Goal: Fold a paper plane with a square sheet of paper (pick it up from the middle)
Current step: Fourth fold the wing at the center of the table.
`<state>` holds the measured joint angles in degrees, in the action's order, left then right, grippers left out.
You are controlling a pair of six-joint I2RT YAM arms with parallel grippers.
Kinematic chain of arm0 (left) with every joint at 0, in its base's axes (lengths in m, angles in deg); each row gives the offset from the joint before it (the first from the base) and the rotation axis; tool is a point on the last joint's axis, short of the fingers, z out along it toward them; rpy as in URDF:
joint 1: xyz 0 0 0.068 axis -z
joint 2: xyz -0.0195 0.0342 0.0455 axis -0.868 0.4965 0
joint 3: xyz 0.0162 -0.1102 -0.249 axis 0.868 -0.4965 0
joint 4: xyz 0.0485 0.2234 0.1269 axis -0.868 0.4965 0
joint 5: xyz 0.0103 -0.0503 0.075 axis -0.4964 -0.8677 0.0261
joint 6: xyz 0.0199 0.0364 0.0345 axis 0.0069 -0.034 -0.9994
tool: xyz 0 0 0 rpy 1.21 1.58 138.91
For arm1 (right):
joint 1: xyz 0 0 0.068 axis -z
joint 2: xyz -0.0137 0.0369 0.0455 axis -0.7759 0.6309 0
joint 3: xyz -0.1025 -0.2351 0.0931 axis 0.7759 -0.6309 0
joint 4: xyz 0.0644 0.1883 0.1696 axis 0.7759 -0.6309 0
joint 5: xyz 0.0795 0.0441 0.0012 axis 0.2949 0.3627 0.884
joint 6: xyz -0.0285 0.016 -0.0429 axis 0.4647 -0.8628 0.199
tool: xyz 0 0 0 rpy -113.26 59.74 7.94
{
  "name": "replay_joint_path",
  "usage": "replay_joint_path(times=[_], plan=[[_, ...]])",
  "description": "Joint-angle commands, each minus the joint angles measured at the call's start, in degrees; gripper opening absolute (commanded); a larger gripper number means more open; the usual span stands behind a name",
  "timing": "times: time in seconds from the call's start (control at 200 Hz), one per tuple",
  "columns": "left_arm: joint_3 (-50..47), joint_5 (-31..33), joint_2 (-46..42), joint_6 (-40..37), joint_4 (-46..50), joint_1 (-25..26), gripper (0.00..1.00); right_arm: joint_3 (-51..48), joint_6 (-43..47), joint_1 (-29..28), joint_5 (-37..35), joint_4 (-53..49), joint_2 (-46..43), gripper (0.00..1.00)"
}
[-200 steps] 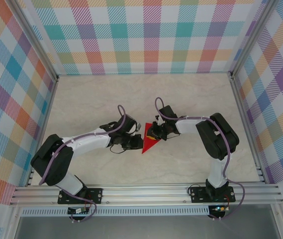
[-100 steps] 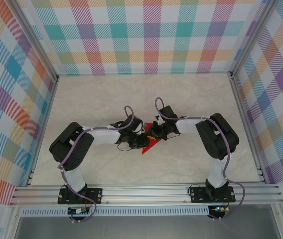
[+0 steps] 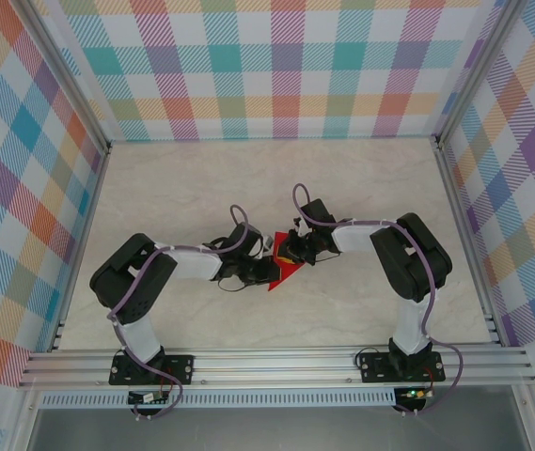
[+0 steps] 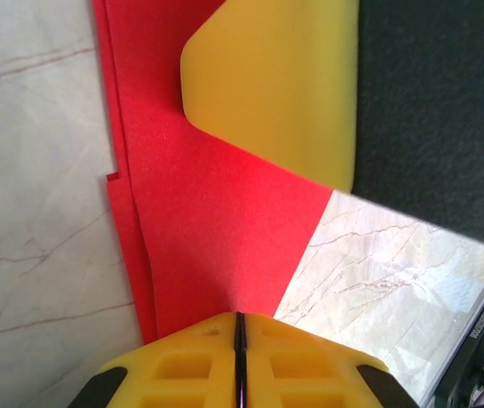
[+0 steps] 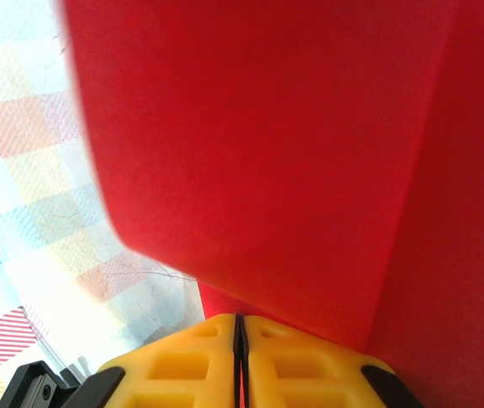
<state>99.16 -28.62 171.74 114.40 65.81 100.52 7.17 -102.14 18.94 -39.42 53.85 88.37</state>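
Marble tabletop point(image 3: 201, 188): left pincer point(image 4: 238, 319), right pincer point(image 5: 238, 319) both clamped shut on red sheet point(image 4: 216, 221) (left wrist shows layered edges)

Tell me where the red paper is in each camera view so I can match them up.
Top external: the red paper lies at the table's centre, between the left claw and the right claw.
Left wrist: it runs up the middle from the left claw.
Right wrist: it spreads across the top and right, above the right claw.
Shared landmark: the pale marbled table beside the paper.
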Motion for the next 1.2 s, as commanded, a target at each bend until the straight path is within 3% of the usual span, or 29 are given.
replay_joint_path(times=[0.0, 0.37, 0.64, 0.915, 1.195], plan=[[-5.0, 1.4, -1.6, -0.2, 10.1, -0.1, 0.1, -2.3, 1.5, 0.3, -6.1, -7.2, 3.9, 0.11], [-7.7, -2.6, -4.8, -0.7, 10.2, 0.3, 0.11, -1.8, 1.9, 0.3, -6.7, -8.8, 3.9, 0.11], [-6.0, 0.5, -8.5, -4.1, 18.7, 1.0, 0.11, -1.0, 2.0, 0.3, -6.8, -9.9, 3.9, 0.11], [-1.5, 4.4, -14.4, -1.2, 16.1, 1.0, 0.11, -0.5, 1.9, 0.3, -6.7, -9.9, 4.2, 0.11], [6.3, -0.3, -6.5, -0.5, 10.4, 1.0, 0.13, -0.4, 2.0, 0.3, -6.7, -10.1, 4.0, 0.12]])
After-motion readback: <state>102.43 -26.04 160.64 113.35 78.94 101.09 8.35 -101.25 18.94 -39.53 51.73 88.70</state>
